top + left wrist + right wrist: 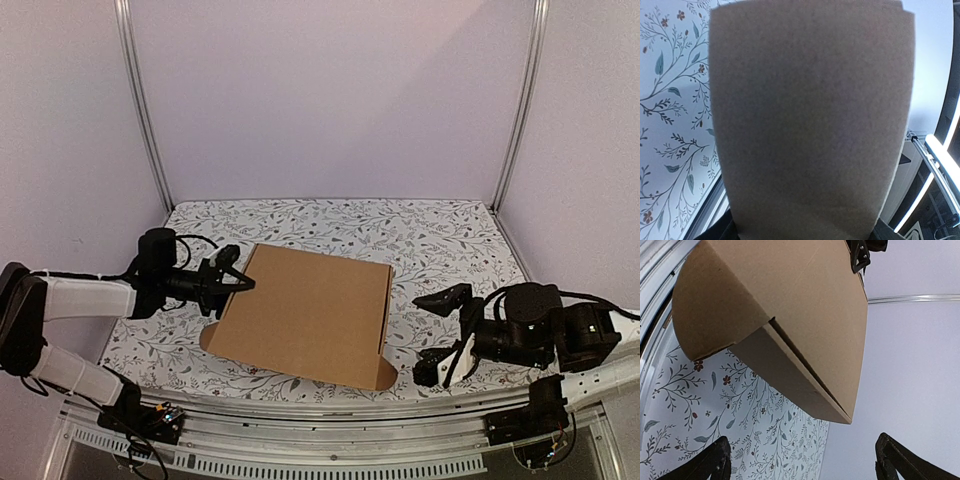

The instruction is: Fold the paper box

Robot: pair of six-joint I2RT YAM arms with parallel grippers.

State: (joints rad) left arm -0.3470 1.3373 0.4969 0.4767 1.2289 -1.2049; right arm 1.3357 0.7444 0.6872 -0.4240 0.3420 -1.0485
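Brown paper box folded shut, inside hidden, left claw clamped on its edge, right claw wide apart

We see a table covered edge to edge in a white cloth printed with leafy sprigs and small red flowers. It fills the middle band of the overhead frame, and a metal rail runs along its lower edge. One brown cardboard box is held above the cloth by the left gripper, left of centre. A rounded tab sticks out at its lower left corner and another at its lower right. It does not lie flat on the cloth.
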